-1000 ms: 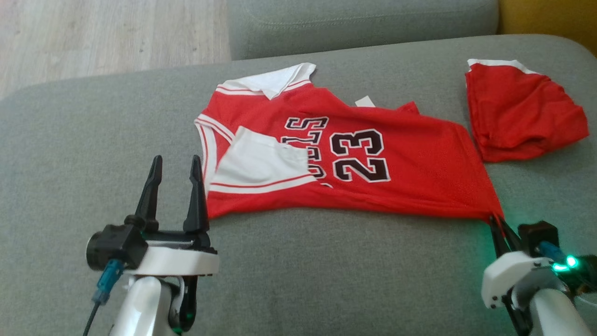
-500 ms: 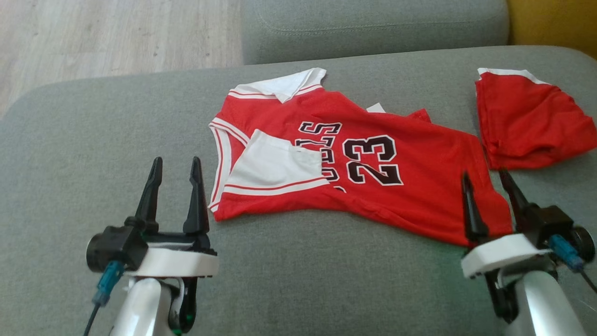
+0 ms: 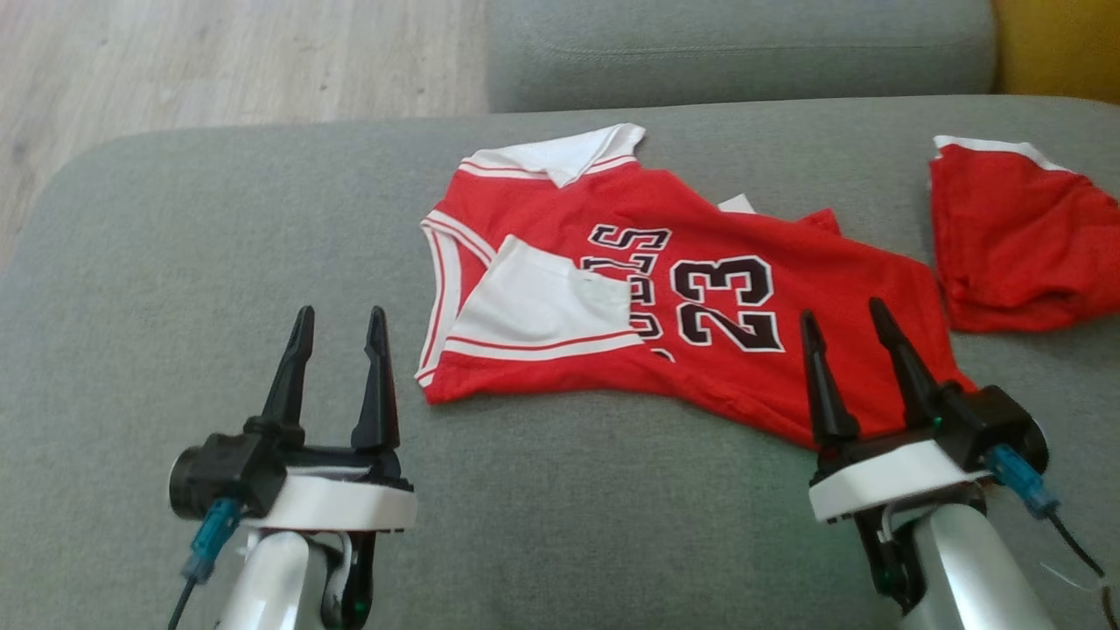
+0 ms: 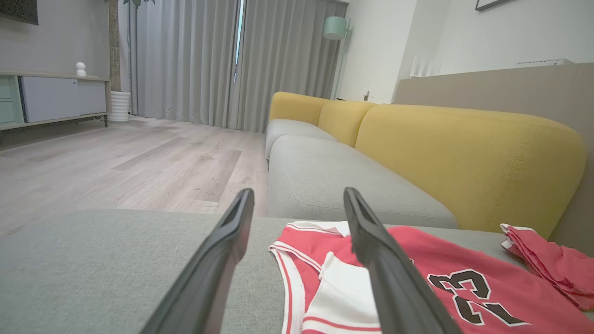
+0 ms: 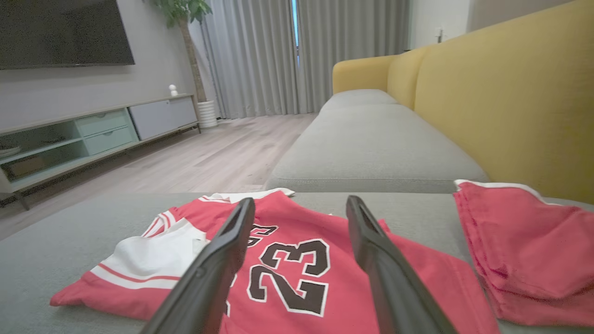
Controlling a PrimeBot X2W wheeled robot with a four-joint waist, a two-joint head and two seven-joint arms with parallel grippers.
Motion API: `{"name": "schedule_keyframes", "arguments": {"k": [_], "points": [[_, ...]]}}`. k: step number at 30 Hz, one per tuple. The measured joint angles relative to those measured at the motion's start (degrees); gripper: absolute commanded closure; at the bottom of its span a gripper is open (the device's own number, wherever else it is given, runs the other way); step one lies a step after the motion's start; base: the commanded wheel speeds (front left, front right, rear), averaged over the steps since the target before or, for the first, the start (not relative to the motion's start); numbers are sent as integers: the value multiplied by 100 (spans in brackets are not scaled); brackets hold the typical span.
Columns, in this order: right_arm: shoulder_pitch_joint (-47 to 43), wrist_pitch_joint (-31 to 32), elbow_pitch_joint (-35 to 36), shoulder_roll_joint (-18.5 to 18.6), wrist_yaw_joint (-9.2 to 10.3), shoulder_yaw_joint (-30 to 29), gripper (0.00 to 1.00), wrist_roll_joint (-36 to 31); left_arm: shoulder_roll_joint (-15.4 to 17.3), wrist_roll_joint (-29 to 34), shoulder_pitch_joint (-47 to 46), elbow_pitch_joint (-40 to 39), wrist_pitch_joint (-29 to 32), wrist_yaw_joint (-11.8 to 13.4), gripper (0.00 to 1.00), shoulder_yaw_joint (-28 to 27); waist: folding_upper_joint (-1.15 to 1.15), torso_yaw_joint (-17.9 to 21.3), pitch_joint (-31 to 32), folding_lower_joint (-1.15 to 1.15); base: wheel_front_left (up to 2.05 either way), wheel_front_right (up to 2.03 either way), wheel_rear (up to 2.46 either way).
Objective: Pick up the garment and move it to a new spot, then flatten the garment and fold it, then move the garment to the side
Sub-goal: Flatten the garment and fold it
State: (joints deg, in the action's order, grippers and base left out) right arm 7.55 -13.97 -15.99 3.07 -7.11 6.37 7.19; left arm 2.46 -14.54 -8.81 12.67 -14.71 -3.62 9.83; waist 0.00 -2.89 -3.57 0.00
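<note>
on the grey sofa seat (image 3: 219, 262), a red number 23 jersey (image 3: 700, 223) lies spread just ahead of the right tool (image 3: 842, 311), right of the left tool (image 3: 339, 312); both tools gape wide, empty.

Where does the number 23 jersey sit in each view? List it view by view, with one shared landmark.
Head view: jersey centre, slightly right.
Left wrist view: lower right.
Right wrist view: lower centre.
Shared landmark: crumpled red garment, just right of it in all three.
</note>
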Motion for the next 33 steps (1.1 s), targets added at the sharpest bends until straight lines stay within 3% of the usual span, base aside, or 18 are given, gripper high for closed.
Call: {"name": "schedule_keyframes", "arguments": {"k": [10, 19, 26, 32, 33], "points": [[996, 234, -530, 85, 0, 530, 0, 69, 1, -14, -88, -19, 0, -43, 0, 204, 0, -478, -385, 1, 0, 0, 0], [2363, 923, -1954, 509, 0, 1355, 0, 789, -2, -213, -432, -4, 0, -19, 0, 603, 0, -1101, -815, 1, 0, 0, 0], [2894, 953, -2819, 778, 0, 2284, 0, 1276, 0, -298, -531, 25, 0, 56, 0, 736, 0, -1536, -1032, 1, 0, 0, 0], [3139, 850, -3368, 868, 0, 2778, 0, 1528, -1, -316, -532, 31, 0, 84, 0, 832, 0, -1680, -1085, 0, 0, 0, 0], [3195, 835, -3460, 868, 0, 2861, 16, 1556, -1, -322, -532, 31, 0, 93, 0, 856, 0, -1691, -1090, 0, 0, 0, 0]]}}
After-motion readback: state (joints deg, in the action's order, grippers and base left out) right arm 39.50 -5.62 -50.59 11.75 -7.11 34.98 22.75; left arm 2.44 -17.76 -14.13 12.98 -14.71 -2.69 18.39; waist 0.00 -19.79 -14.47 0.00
